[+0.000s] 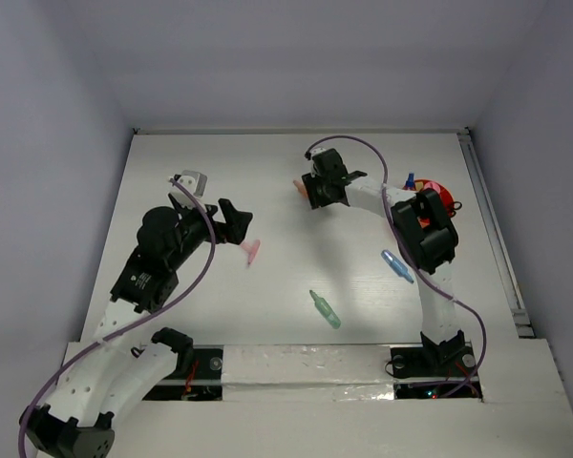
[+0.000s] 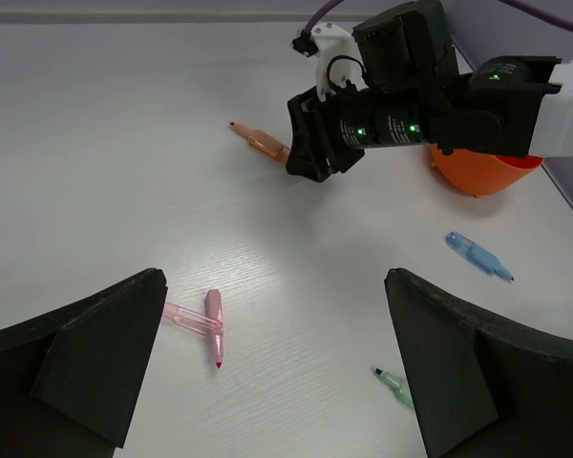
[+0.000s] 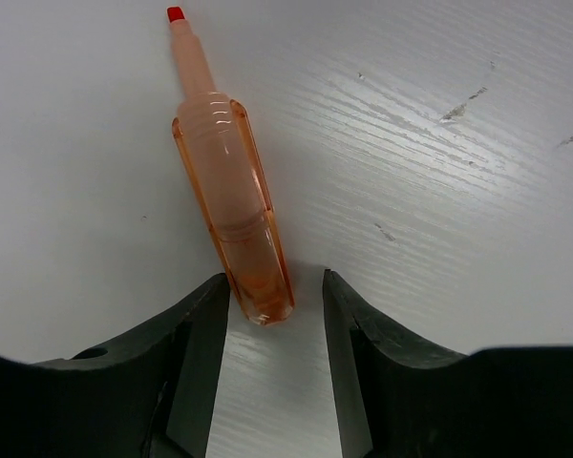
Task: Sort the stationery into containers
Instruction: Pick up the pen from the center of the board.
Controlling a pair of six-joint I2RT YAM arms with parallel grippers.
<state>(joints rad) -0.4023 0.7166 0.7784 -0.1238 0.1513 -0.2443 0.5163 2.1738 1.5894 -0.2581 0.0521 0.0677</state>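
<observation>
An orange marker (image 3: 231, 181) lies on the white table, red tip pointing away. My right gripper (image 3: 275, 296) is open, low over the table, with the marker's rear end between its fingertips, against the left finger (image 3: 205, 315) and with a gap to the right one. In the top view this gripper (image 1: 312, 194) is at the table's far middle. My left gripper (image 2: 277, 363) is open and empty above a pink marker (image 2: 214, 329), which also shows in the top view (image 1: 252, 251). The orange bowl (image 2: 482, 172) stands to the right, half hidden by the right arm.
A blue marker (image 1: 395, 265) lies right of centre and a green marker (image 1: 326, 309) lies nearer the front edge. A clear pink piece (image 2: 184, 316) lies against the pink marker. The enclosure's walls close in the table's left, right and far sides.
</observation>
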